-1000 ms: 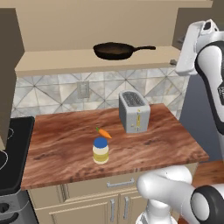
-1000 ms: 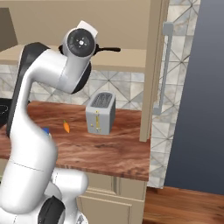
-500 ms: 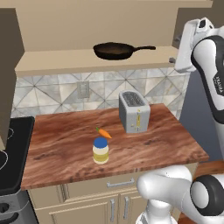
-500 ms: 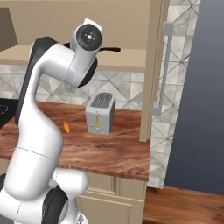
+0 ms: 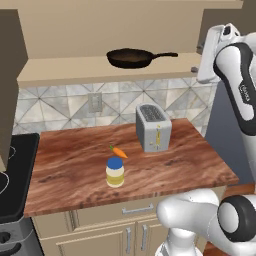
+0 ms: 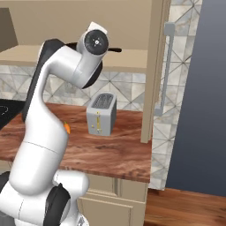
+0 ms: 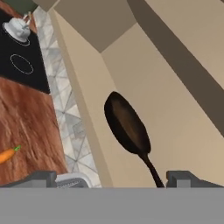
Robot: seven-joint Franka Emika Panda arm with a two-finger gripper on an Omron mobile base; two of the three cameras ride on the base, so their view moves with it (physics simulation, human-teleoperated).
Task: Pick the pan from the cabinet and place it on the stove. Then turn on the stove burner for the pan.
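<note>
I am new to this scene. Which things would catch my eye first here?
The dark pan lies alone on the open cabinet shelf, its handle toward the white arm. Below on the wooden counter stand a silver toaster, a small jar and a carrot.

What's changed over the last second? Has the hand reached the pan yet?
Not yet. The arm has swung a little further toward the open cabinet shelf; the hand, jaws wide and empty, now faces the pan with the handle running down between its tips. The pan, toaster, carrot and jar have not moved.
</note>
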